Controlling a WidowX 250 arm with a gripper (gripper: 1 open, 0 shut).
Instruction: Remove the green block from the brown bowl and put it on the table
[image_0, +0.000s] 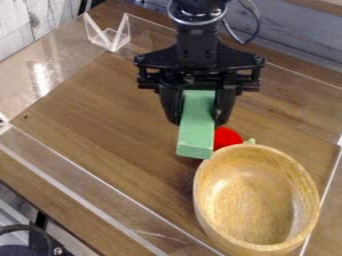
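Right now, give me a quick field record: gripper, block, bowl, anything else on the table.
gripper: gripper pointing down, shut on the long flat light green block
green block: hanging in the air, clear of the bowl, above the table
bowl: wide round tan wooden bowl, lower right, nothing inside
other: red rounded object beside the bowl's far rim, partly behind the block
table: dark wood-grain tabletop
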